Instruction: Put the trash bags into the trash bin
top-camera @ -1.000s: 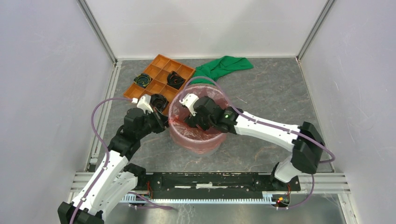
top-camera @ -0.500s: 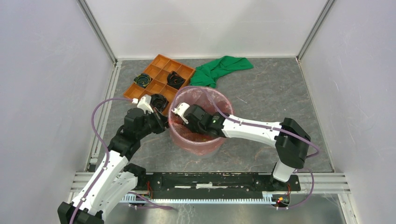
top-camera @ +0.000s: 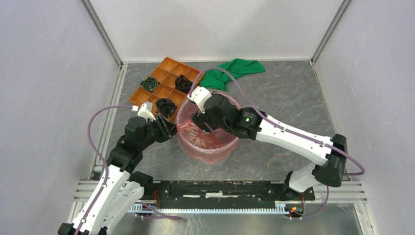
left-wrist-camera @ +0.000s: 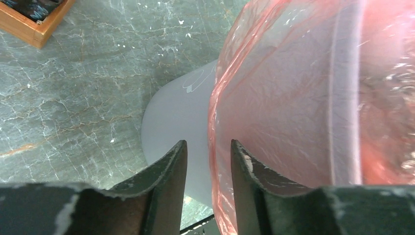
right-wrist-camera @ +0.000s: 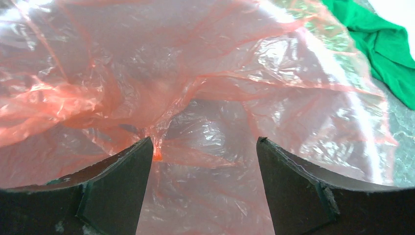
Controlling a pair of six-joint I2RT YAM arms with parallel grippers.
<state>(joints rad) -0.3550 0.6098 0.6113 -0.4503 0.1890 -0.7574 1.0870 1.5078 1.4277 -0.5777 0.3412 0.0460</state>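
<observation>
Film of the red-pink trash bag lines the trash bin, which stands upright at the middle of the table. The bag's mouth is folded out over the rim and hangs down the outer wall, leaving bare grey wall low on the left side. The left fingers sit against that left side with a narrow gap between them. The bag's hanging edge runs through the gap, and the pads do not meet. The right fingers hang over the bin's mouth, spread wide and gripping nothing; a gathered crease of film touches the tip of one. An orange compartment tray holding dark coiled items lies just beyond the bin to the far left. A green cloth lies on the far side, right of the tray.
</observation>
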